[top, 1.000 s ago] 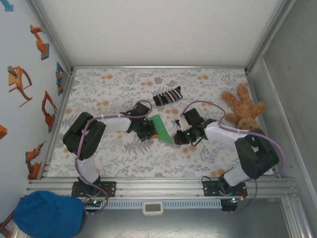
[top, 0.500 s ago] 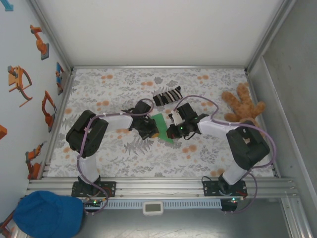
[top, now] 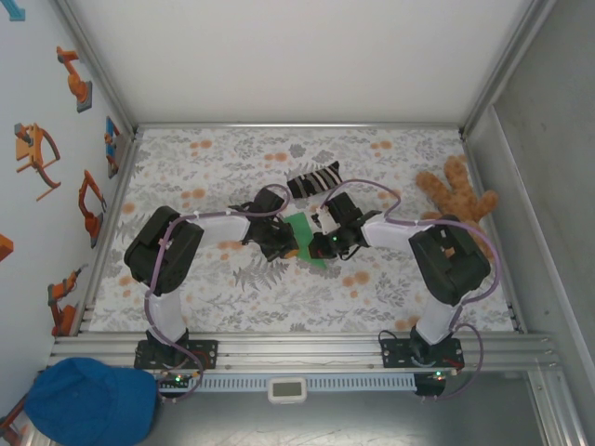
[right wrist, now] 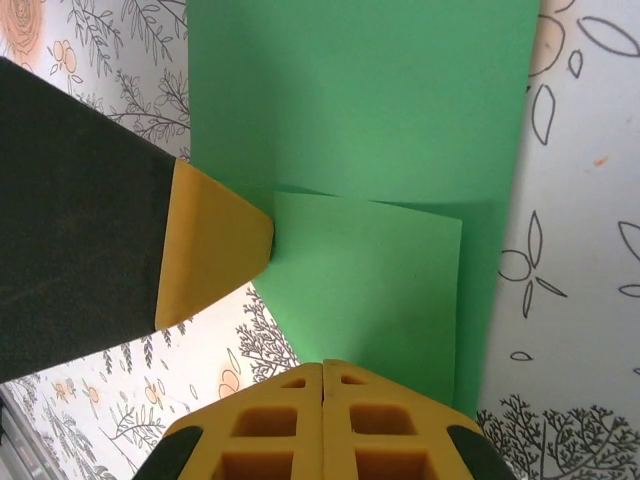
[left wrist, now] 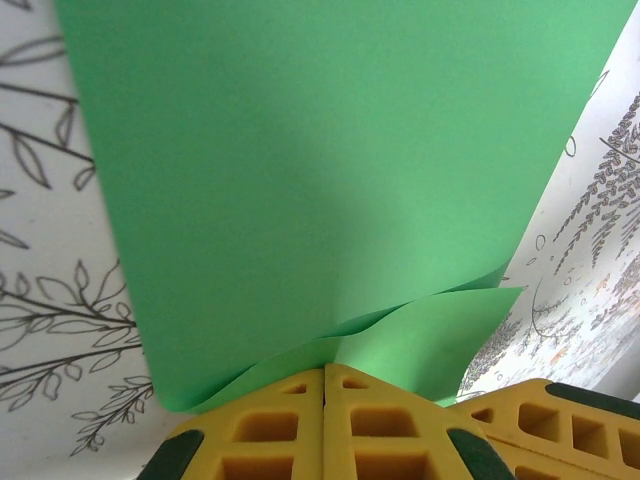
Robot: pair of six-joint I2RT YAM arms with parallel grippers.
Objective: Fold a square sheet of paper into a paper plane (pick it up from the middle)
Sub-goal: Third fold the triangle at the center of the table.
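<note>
1. Lying near the middle of the flowered tablecloth (top: pixel 186 177), the bright green sheet of paper (top: pixel 299 228) was seen in the top view between the two grippers and was largely covered by them.
2. The left gripper (top: pixel 288 247) was set on the paper's left side and the right gripper (top: pixel 320 247) on its right side, with their tips brought close together.
3. In the left wrist view, the left gripper (left wrist: pixel 325 372) was shown with its yellow fingers (left wrist: pixel 270 430) pressed together, no gap being left between them.
4. Its tips were placed at the near edge of the sheet of paper (left wrist: pixel 330 170), where a folded flap (left wrist: pixel 440 330) was seen coming out from under the larger layer.
5. Whether any paper was nipped between those fingers could not be told.
6. A yellow finger of the right gripper (left wrist: pixel 545 425) was seen just beside, at the lower right of that view.
7. In the right wrist view, the right gripper (right wrist: pixel 322 365) was likewise shown closed tight, its tips set at the near edge of the folded flap (right wrist: pixel 370 290), which was laid flat over the wider sheet of paper (right wrist: pixel 360 90).
8. The flap's left edge was touched by a yellow fingertip of the left gripper (right wrist: pixel 210 250).
9. A striped sock (top: pixel 314 179) was seen just beyond the paper, and a brown teddy bear (top: pixel 456 209) well apart from it at the right edge of the cloth.
10. A blue cap (top: pixel 93 404) was seen off the table, at the near left corner.
</note>
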